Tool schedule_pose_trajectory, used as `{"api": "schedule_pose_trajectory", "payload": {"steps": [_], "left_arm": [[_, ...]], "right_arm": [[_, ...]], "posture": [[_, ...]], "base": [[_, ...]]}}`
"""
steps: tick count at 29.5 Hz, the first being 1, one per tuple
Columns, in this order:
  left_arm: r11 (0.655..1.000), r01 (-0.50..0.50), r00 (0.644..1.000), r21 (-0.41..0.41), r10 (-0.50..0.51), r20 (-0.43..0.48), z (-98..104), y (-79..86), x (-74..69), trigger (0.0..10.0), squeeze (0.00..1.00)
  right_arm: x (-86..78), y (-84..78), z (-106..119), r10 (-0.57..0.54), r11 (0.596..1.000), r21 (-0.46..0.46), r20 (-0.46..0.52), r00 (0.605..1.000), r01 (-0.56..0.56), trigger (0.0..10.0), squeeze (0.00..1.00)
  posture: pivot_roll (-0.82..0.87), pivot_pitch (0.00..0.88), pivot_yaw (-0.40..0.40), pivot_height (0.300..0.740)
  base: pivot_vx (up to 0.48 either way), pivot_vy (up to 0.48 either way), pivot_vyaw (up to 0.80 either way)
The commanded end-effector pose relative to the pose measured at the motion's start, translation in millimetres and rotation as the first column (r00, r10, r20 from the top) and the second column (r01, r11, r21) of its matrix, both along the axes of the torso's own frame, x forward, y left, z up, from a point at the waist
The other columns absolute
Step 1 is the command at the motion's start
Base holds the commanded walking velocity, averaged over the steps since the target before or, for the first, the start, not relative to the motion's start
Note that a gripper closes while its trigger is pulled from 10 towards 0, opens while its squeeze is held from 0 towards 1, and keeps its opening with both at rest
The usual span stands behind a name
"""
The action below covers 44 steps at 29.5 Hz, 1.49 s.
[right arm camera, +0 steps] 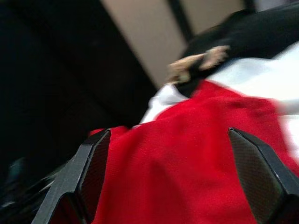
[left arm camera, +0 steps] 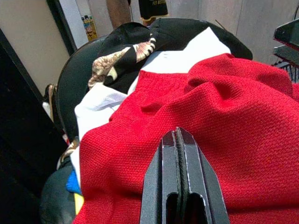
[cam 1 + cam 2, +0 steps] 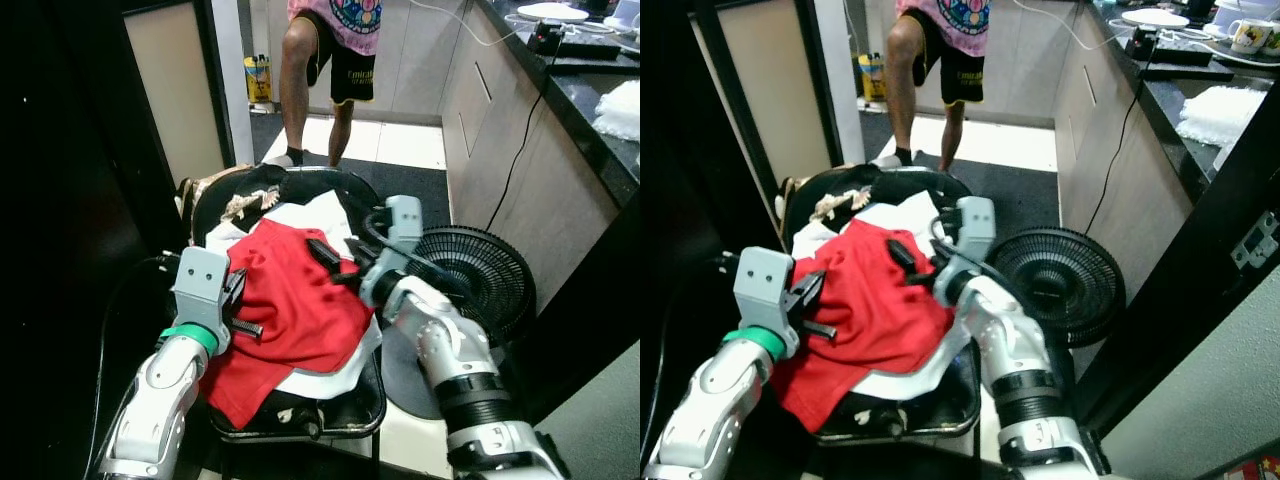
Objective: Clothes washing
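A pile of clothes lies on a black round chair (image 3: 340, 412). On top is a red garment (image 3: 300, 300), over a white one (image 3: 322, 214) and a black patterned one (image 3: 248, 196) at the back. My left gripper (image 3: 243, 318) hovers at the red garment's left edge; in the left wrist view its fingers (image 2: 177, 140) are pressed together with nothing between them. My right gripper (image 3: 332, 262) is open over the red garment's upper right part. In the right wrist view its fingers (image 1: 96, 154) spread wide above the red cloth (image 1: 177, 177).
A black floor fan (image 3: 470, 270) lies right of the chair. A person (image 3: 330, 60) stands behind the pile on the tiled floor. A dark counter (image 3: 590, 90) with cabinets runs along the right. A dark door frame stands on the left, with a yellow bottle (image 3: 258, 78) beyond it.
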<state>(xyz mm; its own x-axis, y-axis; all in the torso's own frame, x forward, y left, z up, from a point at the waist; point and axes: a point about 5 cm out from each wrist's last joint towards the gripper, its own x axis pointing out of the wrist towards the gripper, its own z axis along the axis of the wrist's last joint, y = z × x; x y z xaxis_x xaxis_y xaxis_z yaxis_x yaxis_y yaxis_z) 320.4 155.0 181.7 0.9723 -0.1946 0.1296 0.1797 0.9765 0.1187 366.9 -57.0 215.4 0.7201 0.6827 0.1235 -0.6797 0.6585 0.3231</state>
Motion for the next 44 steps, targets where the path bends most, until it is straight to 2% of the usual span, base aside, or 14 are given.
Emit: {"api": "schedule_pose_trajectory", "payload": {"steps": [1,4,5,8,9,10,13,16,23,24,25,35,36,44], "left_arm": [[1.000,0.009,1.000,0.026,-0.008,-0.013,-4,-1.0,0.5,10.0,0.00],[0.999,0.022,1.000,0.043,-0.021,-0.019,-6,-3.1,1.2,10.0,0.00],[0.999,0.026,0.999,0.045,-0.025,-0.024,-6,-3.8,1.4,10.0,0.00],[0.999,0.029,0.999,0.046,-0.028,-0.028,-7,-4.2,1.6,10.0,0.00],[0.998,0.031,0.999,0.048,-0.030,-0.031,-7,-4.4,1.7,10.0,0.00],[0.998,0.031,0.999,0.048,-0.030,-0.031,-7,-4.4,1.7,10.0,0.00],[0.998,0.033,0.999,0.059,-0.030,-0.045,-10,-4.5,2.1,10.0,0.00],[0.996,0.031,0.998,0.079,-0.027,-0.061,-12,-4.2,2.2,10.0,0.00],[0.996,0.032,0.997,0.082,-0.026,-0.073,-13,-3.4,2.5,10.0,0.00],[0.996,0.031,0.997,0.082,-0.025,-0.073,-13,-3.1,2.8,10.0,0.00],[0.996,0.031,0.997,0.083,-0.024,-0.073,-13,-2.7,2.8,10.0,0.00],[0.996,0.031,0.997,0.088,-0.024,-0.072,-12,-3.5,5.9,10.0,0.00],[0.995,0.032,0.997,0.092,-0.026,-0.073,-12,-5.0,6.4,10.0,0.00],[0.995,0.033,0.997,0.098,-0.025,-0.075,-12,-6.2,6.7,10.0,0.00]], "right_arm": [[-7.0,7.2,-6,0.076,0.997,0.010,-0.008,0.997,-0.076,10.0,1.00],[-14.7,14.6,-15,0.148,0.988,-0.028,-0.035,0.988,-0.149,10.0,1.00],[-13.8,14.1,-20,0.122,0.990,-0.065,-0.069,0.990,-0.126,10.0,0.95],[-13.1,13.4,-24,0.100,0.990,-0.092,-0.091,0.991,-0.109,10.0,0.95],[-10.3,11.0,-29,0.048,0.991,-0.117,-0.115,0.992,-0.062,10.0,0.00],[-10.3,11.0,-29,0.048,0.991,-0.117,-0.115,0.992,-0.062,10.0,0.00],[-1.3,-0.9,-36,-0.116,0.986,-0.135,-0.172,0.978,0.093,10.0,0.00],[1.1,-5.1,-36,-0.162,0.982,-0.127,-0.184,0.969,0.140,10.0,0.00],[-0.6,-4.5,-28,-0.143,0.987,-0.098,-0.165,0.976,0.128,10.0,0.00],[-1.1,-4.2,-27,-0.137,0.988,-0.091,-0.163,0.977,0.123,8.9,0.00],[-1.4,-3.6,-26,-0.136,0.988,-0.089,-0.163,0.977,0.122,0.0,0.00],[-0.4,-3.9,-19,-0.145,0.985,-0.104,-0.101,0.984,0.135,0.0,0.00],[1.8,-6.1,-18,-0.173,0.978,-0.129,-0.083,0.981,0.162,10.0,0.00],[12.5,-9.7,-13,-0.237,0.968,-0.100,-0.068,0.969,0.229,10.0,0.00]], "posture": [[-0.04,0.141,0.073,0.740],[-0.04,0.144,0.078,0.740],[-0.04,0.144,0.078,0.740],[-0.04,0.144,0.078,0.740],[-0.05,0.145,0.078,0.740],[-0.05,0.145,0.078,0.740],[-0.05,0.145,0.075,0.740],[-0.05,0.144,0.074,0.740],[-0.05,0.144,0.074,0.740],[-0.05,0.144,0.074,0.740],[-0.04,0.139,0.073,0.740],[-0.05,0.128,0.075,0.740],[-0.05,0.128,0.073,0.740],[-0.05,0.136,0.078,0.740]], "base": [[0.000,0.000,0.00],[0.000,0.000,0.00],[0.000,0.000,0.00],[0.000,0.000,0.00],[0.000,0.000,0.00],[0.000,0.000,0.00],[0.000,0.000,0.00],[0.000,0.000,0.00],[0.000,0.000,0.00],[0.000,0.000,0.00],[0.000,0.000,0.00],[0.000,0.000,0.00],[0.000,0.000,0.00],[0.000,0.000,0.00]]}}
